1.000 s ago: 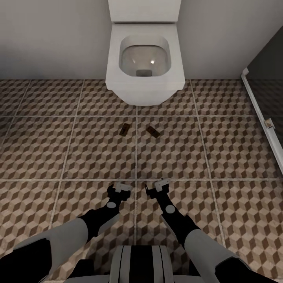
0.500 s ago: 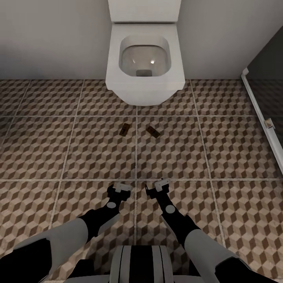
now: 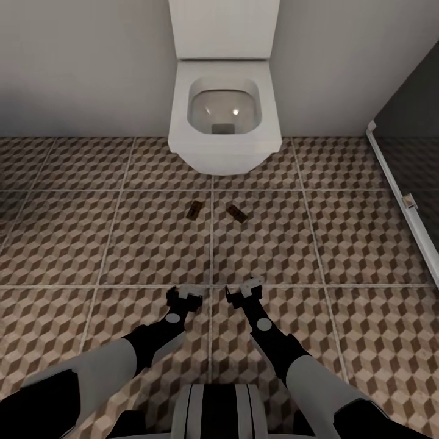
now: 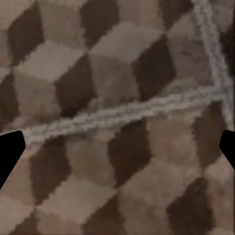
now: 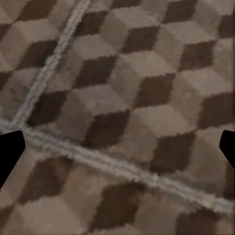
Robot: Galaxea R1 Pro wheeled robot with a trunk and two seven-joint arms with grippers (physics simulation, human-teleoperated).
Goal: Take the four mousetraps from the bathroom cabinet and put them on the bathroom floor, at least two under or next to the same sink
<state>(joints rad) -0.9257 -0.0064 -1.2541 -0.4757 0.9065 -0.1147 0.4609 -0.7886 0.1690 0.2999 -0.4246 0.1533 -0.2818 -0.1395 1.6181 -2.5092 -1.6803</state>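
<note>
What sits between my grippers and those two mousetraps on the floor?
Nothing visible. Bare bathroom floor separates the left gripper and right gripper from the left mousetrap and right mousetrap; the toilet stands beyond them.

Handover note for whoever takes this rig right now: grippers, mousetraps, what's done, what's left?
Left gripper and right gripper: both open and empty, low over the floor.
Two mousetraps, one and the other, lie on the tiles in front of the toilet, apart from each other.
Done: two traps on the floor.
Left: the other two traps; no sink in sight here, so the sink condition looks unmet.
</note>
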